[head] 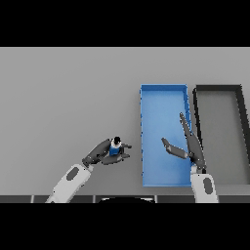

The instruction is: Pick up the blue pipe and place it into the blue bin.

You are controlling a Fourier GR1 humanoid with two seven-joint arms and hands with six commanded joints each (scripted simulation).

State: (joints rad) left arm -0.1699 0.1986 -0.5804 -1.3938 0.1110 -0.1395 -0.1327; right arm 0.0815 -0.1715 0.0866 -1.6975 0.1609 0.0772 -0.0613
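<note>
A short blue pipe (115,146) with a dark top stands upright on the grey table, left of the blue bin (164,97). My left hand (101,152) is curled round the pipe from the left and below, its fingers and thumb closing on both sides of it. My right hand (189,146) hovers over the right side of the blue bin with its fingers straight and its thumb spread out to the left, holding nothing.
A black bin (240,127) stands directly right of the blue bin, their walls almost touching. Both bins hold nothing. Grey table stretches to the left and behind.
</note>
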